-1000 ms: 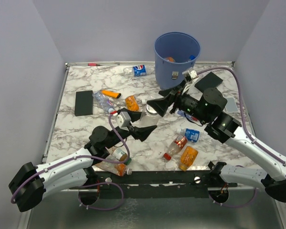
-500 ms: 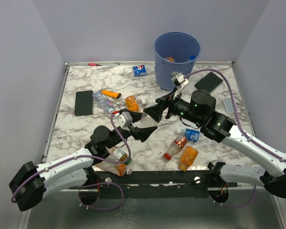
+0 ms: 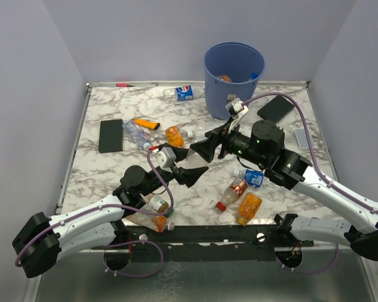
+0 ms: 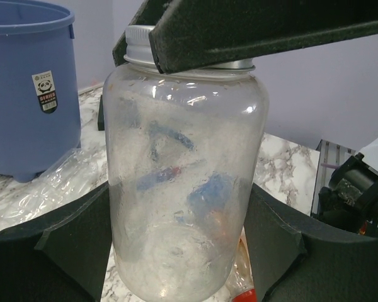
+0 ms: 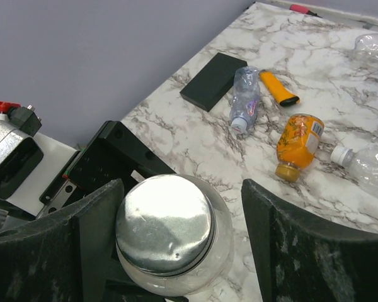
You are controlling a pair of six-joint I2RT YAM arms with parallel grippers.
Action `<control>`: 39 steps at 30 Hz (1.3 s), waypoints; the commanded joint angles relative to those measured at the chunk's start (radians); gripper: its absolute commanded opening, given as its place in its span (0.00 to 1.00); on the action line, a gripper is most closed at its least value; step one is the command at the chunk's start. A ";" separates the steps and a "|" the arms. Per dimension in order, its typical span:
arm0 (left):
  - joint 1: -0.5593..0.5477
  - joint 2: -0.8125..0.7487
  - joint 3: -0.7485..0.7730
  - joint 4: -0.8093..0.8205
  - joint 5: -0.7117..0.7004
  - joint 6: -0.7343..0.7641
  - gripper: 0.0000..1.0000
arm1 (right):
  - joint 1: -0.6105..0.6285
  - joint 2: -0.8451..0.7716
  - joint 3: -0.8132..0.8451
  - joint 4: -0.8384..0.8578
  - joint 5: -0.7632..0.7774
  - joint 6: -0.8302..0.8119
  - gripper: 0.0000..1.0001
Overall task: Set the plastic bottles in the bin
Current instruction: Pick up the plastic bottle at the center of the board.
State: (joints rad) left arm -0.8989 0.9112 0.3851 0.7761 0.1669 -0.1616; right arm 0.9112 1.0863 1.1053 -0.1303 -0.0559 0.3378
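Note:
A clear jar with a silver lid (image 4: 186, 182) stands upright between the fingers of my left gripper (image 4: 176, 251), which is shut on its lower body. My right gripper (image 5: 186, 242) is open and straddles the lid (image 5: 166, 233) from above, with the left finger close to it and the right finger well apart. In the top view the jar (image 3: 194, 158) sits mid-table between both grippers. The blue bin (image 3: 234, 88) stands at the back with bottles inside. Plastic bottles lie scattered: a blue-labelled one (image 3: 184, 93), an orange one (image 3: 174, 135), a red-labelled one (image 3: 232, 192) and another orange one (image 3: 249, 207).
Black slabs lie at the left (image 3: 111, 135) and at the back right (image 3: 276, 108). An orange-handled tool (image 3: 147, 124) rests beside a clear bottle (image 3: 133, 133). More crushed bottles (image 3: 157, 204) lie by the left arm. A blue-labelled bottle (image 3: 252, 177) sits under the right arm.
My right gripper has swung left and down over the jar's lid, and its jaws have narrowed. The left arm and the jar have stayed put.

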 commanded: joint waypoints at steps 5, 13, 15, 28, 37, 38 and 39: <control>-0.006 0.008 0.033 0.018 0.010 -0.013 0.39 | 0.011 0.009 -0.027 -0.029 0.044 -0.017 0.65; -0.005 0.001 0.034 0.019 0.012 -0.017 0.39 | 0.011 0.026 -0.036 -0.030 0.046 0.000 0.81; -0.005 0.000 0.032 0.019 0.012 -0.015 0.39 | 0.011 0.023 -0.045 -0.019 0.050 0.005 0.74; -0.012 -0.008 0.035 -0.001 -0.009 -0.001 0.86 | 0.011 -0.015 -0.050 0.007 0.050 0.004 0.01; -0.022 -0.039 0.025 -0.011 -0.111 0.007 0.99 | 0.011 -0.016 0.157 -0.129 0.291 -0.107 0.00; -0.023 -0.044 0.023 -0.013 -0.127 0.009 0.99 | 0.011 -0.008 0.208 -0.155 0.344 -0.142 0.00; -0.025 -0.049 0.024 -0.016 -0.142 0.012 0.99 | 0.011 0.005 0.266 -0.174 0.401 -0.178 0.00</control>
State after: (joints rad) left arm -0.9142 0.8944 0.3946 0.7506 0.1127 -0.1696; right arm 0.9157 1.0889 1.1744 -0.2329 0.1181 0.2901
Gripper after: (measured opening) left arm 0.990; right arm 0.542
